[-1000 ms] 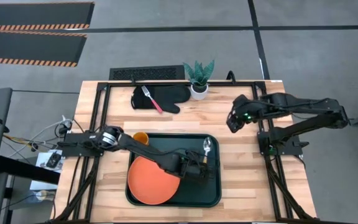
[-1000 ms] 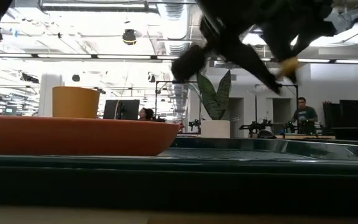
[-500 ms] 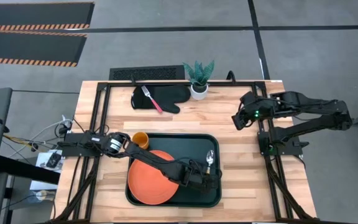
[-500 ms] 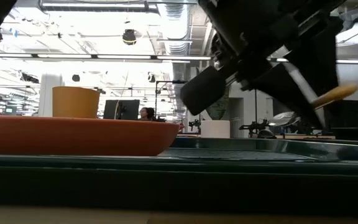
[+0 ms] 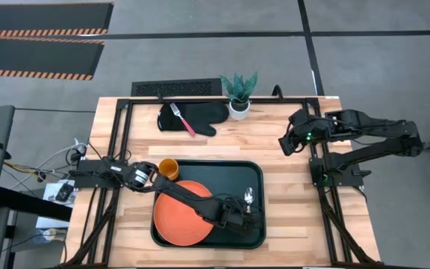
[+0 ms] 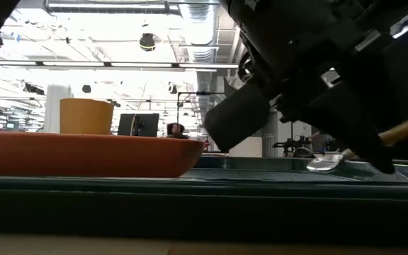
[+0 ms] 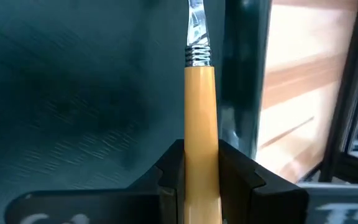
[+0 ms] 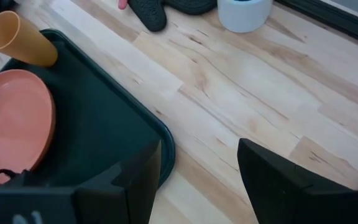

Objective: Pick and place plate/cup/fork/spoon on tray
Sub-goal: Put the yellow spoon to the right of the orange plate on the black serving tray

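Left hand (image 7: 201, 180) clamped on spoon (image 7: 199, 112) handle, bowl near tray (image 5: 200, 168) floor: lower flat, then release; right hand (image 8: 197, 180) open, idle above the counter (image 5: 290, 194).

The left arm stretches from the table's left edge across toward the near right, its wrist bent low; the left gripper (image 5: 245, 216) points down, its fingers (image 7: 169, 171) clamped on the handle of the spoon (image 7: 201, 155); the right arm is folded back over the table's right side, raised and apart from the left; the right gripper (image 5: 284, 143) hangs with its fingers (image 8: 138, 171) spread wide, holding nothing.
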You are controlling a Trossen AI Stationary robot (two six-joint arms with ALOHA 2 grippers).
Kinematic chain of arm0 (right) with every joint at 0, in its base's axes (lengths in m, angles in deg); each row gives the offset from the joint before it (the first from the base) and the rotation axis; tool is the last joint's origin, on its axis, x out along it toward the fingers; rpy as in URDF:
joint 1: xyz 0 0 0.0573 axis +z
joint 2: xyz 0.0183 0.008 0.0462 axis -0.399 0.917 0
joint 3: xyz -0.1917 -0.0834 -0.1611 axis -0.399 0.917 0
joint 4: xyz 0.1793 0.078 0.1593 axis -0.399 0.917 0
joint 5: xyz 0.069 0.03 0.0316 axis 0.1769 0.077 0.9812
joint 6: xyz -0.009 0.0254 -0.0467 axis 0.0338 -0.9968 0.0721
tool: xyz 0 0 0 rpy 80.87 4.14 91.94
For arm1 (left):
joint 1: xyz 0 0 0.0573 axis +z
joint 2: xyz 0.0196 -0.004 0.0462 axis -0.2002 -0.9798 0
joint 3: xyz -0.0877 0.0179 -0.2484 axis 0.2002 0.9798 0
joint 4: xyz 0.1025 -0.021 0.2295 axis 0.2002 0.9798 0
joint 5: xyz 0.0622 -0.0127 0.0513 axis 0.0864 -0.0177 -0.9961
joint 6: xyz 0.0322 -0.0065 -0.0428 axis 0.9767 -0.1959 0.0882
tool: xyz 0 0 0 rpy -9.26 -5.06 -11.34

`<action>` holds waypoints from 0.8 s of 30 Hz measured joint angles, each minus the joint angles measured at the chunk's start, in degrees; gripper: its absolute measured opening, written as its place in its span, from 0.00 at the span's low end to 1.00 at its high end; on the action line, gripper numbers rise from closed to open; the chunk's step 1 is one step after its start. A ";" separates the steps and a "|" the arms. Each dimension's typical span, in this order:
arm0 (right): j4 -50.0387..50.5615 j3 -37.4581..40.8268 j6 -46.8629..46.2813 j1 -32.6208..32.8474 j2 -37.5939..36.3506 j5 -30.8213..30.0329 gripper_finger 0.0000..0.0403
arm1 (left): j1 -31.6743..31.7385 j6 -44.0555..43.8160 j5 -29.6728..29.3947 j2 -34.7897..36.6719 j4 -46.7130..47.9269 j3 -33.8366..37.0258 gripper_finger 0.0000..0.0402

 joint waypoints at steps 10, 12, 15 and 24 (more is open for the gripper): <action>0.01 0.00 0.68 -0.01 0.01 -0.10 0.59 | -0.17 -1.66 -0.22 -0.50 -0.86 0.00 0.12; -0.02 0.00 0.71 -0.01 0.01 -0.11 0.59 | -0.17 -1.80 0.30 -0.50 -1.84 0.00 0.12; -0.02 0.00 0.82 0.00 0.01 -0.10 0.59 | -0.08 -1.58 0.42 -0.50 -1.21 0.01 0.15; -0.06 0.00 0.81 -0.01 0.01 -0.10 0.59 | 0.11 -0.96 0.32 -0.50 -1.50 0.02 0.34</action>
